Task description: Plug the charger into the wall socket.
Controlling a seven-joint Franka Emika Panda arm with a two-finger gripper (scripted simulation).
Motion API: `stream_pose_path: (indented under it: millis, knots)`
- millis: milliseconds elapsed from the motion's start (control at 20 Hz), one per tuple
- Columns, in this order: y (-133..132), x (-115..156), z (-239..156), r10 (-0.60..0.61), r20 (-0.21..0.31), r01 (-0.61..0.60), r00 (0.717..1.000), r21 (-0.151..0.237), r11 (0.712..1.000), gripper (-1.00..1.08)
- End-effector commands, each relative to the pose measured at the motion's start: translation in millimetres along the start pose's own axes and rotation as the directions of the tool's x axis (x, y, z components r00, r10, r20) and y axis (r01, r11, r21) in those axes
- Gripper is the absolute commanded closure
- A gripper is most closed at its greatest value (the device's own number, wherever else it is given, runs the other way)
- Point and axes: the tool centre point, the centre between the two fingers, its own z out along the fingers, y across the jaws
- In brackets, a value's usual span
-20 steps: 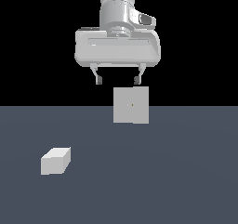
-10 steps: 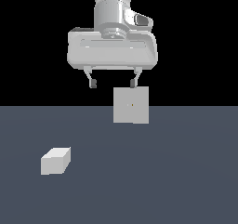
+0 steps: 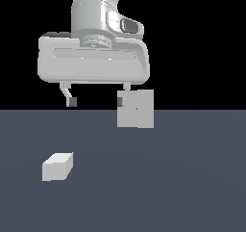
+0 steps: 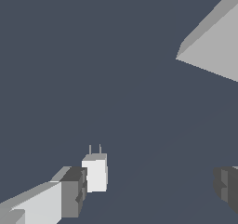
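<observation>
Floor [image 3: 192, 187] of flat slate grey under everything, bare and featureless in both views. Above it, gripper [image 3: 97, 101] on the Panda hand, hanging well clear of the surface, fingers spread wide with nothing between them; one fingertip [image 3: 72, 101] dark and plain in the exterior view, the other overlapping the edge of the wall socket [image 3: 136, 109] in the picture, though whether touching or merely in front cannot be told. Socket upright, a light-grey square panel with a tiny dot at centre, seen in the wrist view only as a slanted grey slab [image 4: 214, 46]. Smallest of all, charger [image 3: 57, 166], lying flat on the floor, well apart from the socket and toward the exterior view's left of it, nearer the camera. In the wrist view, charger [image 4: 95, 172] just beside one finger pad [image 4: 73, 191], two thin prongs showing at its far end. Likely light and rigid, a hard smooth block, perhaps a little slippery, not fragile except at the prongs. Best taken across the two long flat sides near mid-body, prongs left free and pointing toward the socket.
</observation>
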Motion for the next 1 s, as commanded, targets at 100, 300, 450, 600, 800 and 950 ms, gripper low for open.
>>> stream_pose_path:
  millis: [100,300,450,600,800,950]
  knots:
    - [-21.5,-19.3,19.1,-0.018,-0.02,0.018,1.0,0.003,1.0,-0.92]
    - [-36.0,-31.8,32.6,-0.03,-0.034,0.03,0.999,0.004,1.0,-0.92]
    - [-43.8,-38.4,40.1,-0.036,-0.041,0.036,0.998,0.005,0.999,-0.92]
    - [-49.0,-42.6,45.4,-0.04,-0.046,0.041,0.998,0.005,0.999,-0.92]
    - [-52.0,-44.8,49.0,-0.043,-0.049,0.043,0.998,0.004,0.999,-0.92]
    - [-51.9,-44.7,48.7,-0.043,-0.048,0.044,0.998,0.004,0.999,-0.92]
